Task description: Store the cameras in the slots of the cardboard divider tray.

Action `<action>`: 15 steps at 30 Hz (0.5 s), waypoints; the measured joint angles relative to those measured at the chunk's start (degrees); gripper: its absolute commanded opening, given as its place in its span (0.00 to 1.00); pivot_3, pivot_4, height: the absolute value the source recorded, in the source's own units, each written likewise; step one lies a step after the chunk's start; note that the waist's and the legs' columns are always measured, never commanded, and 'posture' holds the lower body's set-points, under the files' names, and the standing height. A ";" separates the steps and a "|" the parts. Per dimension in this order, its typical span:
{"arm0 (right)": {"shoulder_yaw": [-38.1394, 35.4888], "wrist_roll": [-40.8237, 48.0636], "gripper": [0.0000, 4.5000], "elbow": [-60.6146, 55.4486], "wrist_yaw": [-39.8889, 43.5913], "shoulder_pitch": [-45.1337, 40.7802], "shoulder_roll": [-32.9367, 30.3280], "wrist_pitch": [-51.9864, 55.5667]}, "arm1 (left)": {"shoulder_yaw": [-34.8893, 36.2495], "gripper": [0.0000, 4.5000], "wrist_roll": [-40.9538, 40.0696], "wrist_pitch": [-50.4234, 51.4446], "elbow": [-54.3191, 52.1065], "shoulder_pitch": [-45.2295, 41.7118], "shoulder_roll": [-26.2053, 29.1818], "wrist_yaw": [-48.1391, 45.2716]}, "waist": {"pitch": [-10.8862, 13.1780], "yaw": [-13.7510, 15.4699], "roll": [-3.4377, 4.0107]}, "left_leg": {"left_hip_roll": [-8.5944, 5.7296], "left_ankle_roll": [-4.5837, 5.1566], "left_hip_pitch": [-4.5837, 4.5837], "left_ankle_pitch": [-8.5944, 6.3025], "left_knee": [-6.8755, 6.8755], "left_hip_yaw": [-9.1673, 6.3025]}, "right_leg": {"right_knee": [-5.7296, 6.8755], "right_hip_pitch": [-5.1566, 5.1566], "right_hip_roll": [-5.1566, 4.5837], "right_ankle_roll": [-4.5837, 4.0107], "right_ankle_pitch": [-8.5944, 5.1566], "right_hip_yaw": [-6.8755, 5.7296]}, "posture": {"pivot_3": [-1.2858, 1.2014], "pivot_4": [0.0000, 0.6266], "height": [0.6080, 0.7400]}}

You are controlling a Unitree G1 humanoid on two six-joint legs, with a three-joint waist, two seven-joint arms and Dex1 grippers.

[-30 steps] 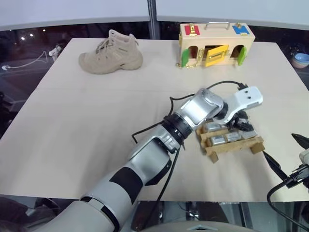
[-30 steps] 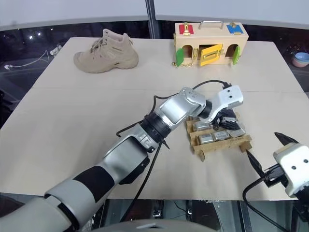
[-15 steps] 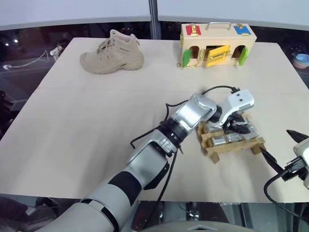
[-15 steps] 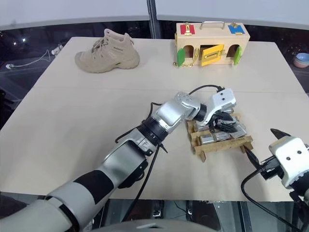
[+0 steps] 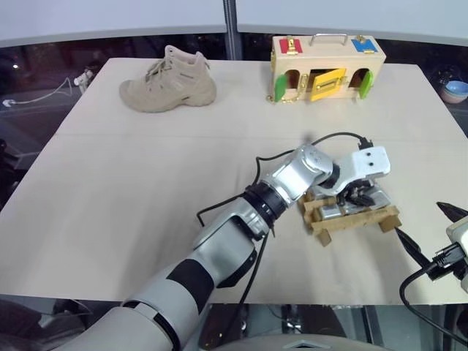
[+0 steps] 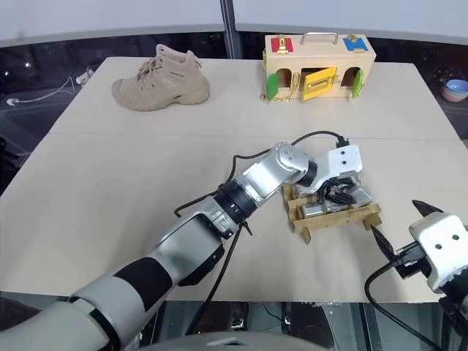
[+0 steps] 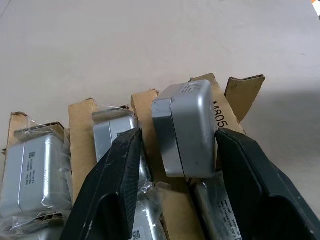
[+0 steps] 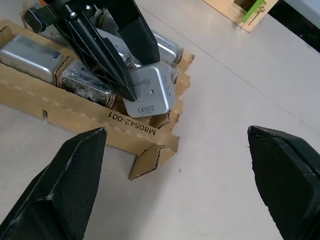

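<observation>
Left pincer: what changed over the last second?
The left pincer came down onto the cardboard divider tray, open around a camera now tilted over a slot at the tray's end. The right pincer stayed open beside the tray. Shoe and wooden box unmoved.

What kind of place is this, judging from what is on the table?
Probably a robot test or training lab, not a home. One plain table carries unrelated practice items: a tan boot, a wooden box with coloured doors, and a cardboard divider tray of small silver cameras.
</observation>
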 measured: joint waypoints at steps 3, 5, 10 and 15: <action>0.00 -0.19 1.00 -0.10 -0.15 0.00 0.25 -0.01 | -0.01 0.17 -0.94 0.84 -0.01 -0.03 -0.05 -1.03 | 0.00 -0.04 0.00 | 0.00 0.00 0.00 0.00 0.01 0.00 | 0.00 0.00 0.00 0.00 0.00 0.00 | 0.52 0.24 1.00; 0.00 -0.26 1.00 -0.20 -0.31 0.37 0.42 -0.02 | 0.40 0.15 -1.60 1.94 -0.01 -0.07 -0.05 -1.12 | 0.00 -0.08 0.00 | 0.00 0.00 0.02 0.00 0.01 0.01 | 0.02 0.00 0.01 0.00 0.00 0.02 | 0.52 0.24 1.00; 0.00 -0.34 1.00 -0.36 -0.52 0.81 0.87 -0.03 | 2.01 0.15 -3.04 5.20 -0.01 -0.83 -0.09 -1.95 | 0.00 -0.03 0.00 | 0.03 0.00 0.02 0.00 0.01 0.00 | 0.03 0.00 0.06 0.00 0.00 0.01 | 0.52 0.24 1.00; 0.00 -0.50 1.00 -0.55 -0.77 0.82 0.91 -0.03 | 2.57 0.15 -3.05 8.13 -0.05 -3.60 -0.28 -2.50 | 0.00 -0.01 0.00 | 0.01 0.00 -0.01 0.00 0.02 0.01 | 0.01 0.00 0.03 0.01 0.00 0.01 | 0.52 0.24 1.00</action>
